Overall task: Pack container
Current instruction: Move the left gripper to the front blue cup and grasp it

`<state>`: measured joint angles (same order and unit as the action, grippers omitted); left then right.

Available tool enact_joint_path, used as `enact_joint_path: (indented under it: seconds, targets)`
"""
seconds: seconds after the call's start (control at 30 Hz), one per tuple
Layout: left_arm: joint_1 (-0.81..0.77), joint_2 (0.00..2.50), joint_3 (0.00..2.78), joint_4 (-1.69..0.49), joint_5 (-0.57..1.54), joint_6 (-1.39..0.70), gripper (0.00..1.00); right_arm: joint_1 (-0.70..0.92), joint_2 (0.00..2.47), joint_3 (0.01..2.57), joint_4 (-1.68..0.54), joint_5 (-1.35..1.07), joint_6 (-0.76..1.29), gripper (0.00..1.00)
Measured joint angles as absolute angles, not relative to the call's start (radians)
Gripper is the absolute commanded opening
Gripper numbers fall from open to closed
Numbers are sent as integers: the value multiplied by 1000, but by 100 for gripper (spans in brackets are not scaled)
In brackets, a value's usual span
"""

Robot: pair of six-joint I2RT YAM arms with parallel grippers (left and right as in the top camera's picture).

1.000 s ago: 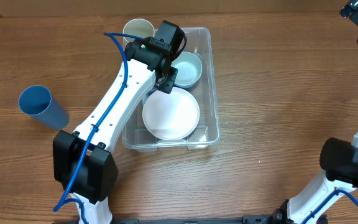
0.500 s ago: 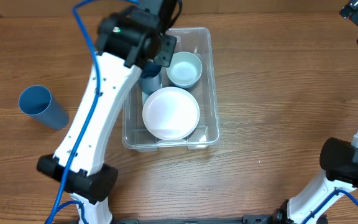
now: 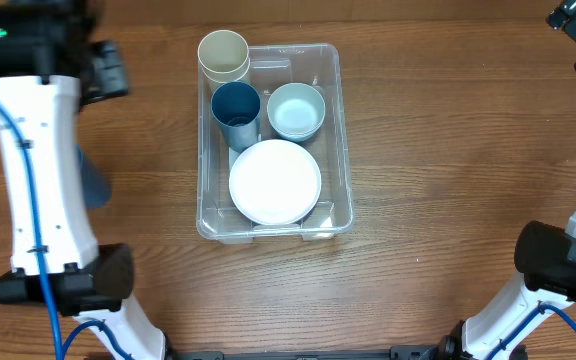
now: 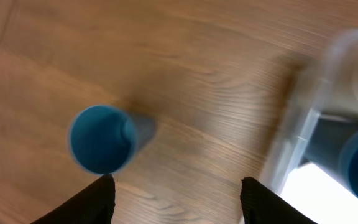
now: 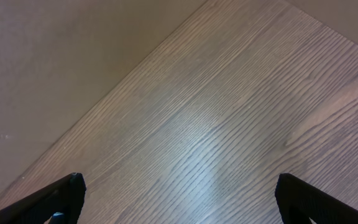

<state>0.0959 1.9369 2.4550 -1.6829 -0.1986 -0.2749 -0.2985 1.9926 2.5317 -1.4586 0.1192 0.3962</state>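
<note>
Wood-grain tabletop point(image 3: 448, 200): your left gripper point(image 4: 178, 182) hangs spread and empty over the upright blue plastic cup point(image 4: 101, 138). Centre the jaws on its rim, descend straight, then carry it to the clear rectangular plastic container point(image 3: 344, 150) mid-table; your right gripper point(image 5: 179, 199) idles spread.

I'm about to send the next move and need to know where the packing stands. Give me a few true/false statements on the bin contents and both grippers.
1. The dark blue cup stands inside the container. True.
2. The left gripper is shut on a cup. False: it is open and empty, and the lighter blue cup stands on the table beyond its fingers.
3. The white bowl lies in the container's near end. True.
4. The right gripper hangs over the container. False: it is open, and its wrist view shows only the wooden table.
</note>
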Motion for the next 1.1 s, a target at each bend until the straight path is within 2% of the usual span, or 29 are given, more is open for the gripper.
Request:
enact_joint_path:
  seconds: [0.13, 0.43, 0.47, 0.5, 0.53, 0.83, 1.1]
  targets:
    - [283, 1935, 2282, -1686, -80, -263, 62, -299, 1993, 2532, -1459, 119, 396, 100]
    - [310, 1927, 1814, -1363, -21, -252, 62, -299, 1993, 2532, -1459, 120, 397, 100]
    - [310, 1927, 1790, -1341, -18, -252, 52, -299, 1993, 2532, -1459, 120, 396, 100]
    - [310, 1927, 1757, -1305, -18, -248, 22, -299, 1993, 2532, -1459, 120, 397, 100]
    - [310, 1927, 1739, -1287, -19, -242, 4, -299, 1993, 2532, -1459, 120, 397, 100]
    - [310, 1927, 1713, -1279, 38, -227, 4, -299, 1993, 2532, -1459, 119, 397, 100]
    - [252, 1826, 2004, -1414, 192, -161, 4, -299, 1993, 2532, -1459, 120, 397, 100]
